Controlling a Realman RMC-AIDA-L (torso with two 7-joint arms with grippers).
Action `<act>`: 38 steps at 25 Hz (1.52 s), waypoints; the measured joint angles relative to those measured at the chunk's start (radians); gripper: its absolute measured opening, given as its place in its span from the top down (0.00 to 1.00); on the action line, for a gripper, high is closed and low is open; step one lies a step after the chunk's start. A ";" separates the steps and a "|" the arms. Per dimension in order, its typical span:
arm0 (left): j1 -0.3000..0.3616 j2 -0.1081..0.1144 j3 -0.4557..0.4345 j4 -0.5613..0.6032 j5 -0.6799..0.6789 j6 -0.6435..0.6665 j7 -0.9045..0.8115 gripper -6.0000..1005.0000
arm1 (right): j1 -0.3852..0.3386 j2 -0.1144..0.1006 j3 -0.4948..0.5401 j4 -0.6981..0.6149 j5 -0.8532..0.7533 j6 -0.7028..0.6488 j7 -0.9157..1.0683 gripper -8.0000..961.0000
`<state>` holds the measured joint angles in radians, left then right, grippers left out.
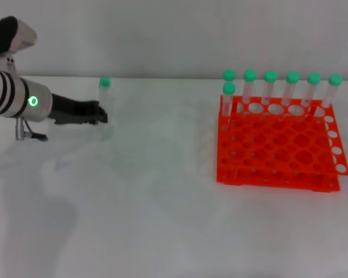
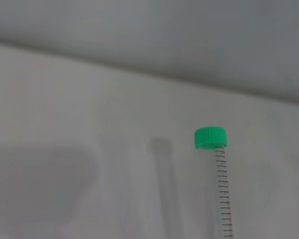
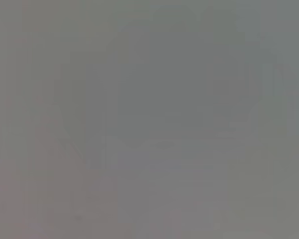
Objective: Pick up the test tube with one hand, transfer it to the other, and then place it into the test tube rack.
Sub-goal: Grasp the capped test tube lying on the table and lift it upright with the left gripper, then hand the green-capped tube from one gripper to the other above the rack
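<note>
A clear test tube (image 1: 106,98) with a green cap stands upright at the far left of the white table. My left gripper (image 1: 102,113) reaches in from the left and is shut on the tube's middle. In the left wrist view the same tube (image 2: 220,184) shows its green cap (image 2: 210,138) and printed scale marks; my fingers do not show there. The orange test tube rack (image 1: 278,153) sits on the right, apart from the gripper. My right gripper is out of view; the right wrist view shows only plain grey.
Several green-capped tubes (image 1: 270,87) stand in the rack's back row, and one (image 1: 228,98) stands at its far left corner. White-rimmed holes (image 1: 335,145) run along the rack's right edge. A wide stretch of table (image 1: 162,174) lies between gripper and rack.
</note>
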<state>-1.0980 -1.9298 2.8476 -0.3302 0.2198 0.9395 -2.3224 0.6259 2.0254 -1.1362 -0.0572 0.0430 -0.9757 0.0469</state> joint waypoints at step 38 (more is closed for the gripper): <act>0.451 -0.170 -0.009 0.663 -1.305 0.232 2.134 0.79 | -0.023 -0.117 -0.372 -0.313 -0.772 -0.449 0.936 0.24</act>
<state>-0.6474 -2.0996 2.8390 0.3328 -1.0852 1.1717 -0.1884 0.6033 1.9088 -1.5086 -0.3699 -0.7288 -1.4243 0.9824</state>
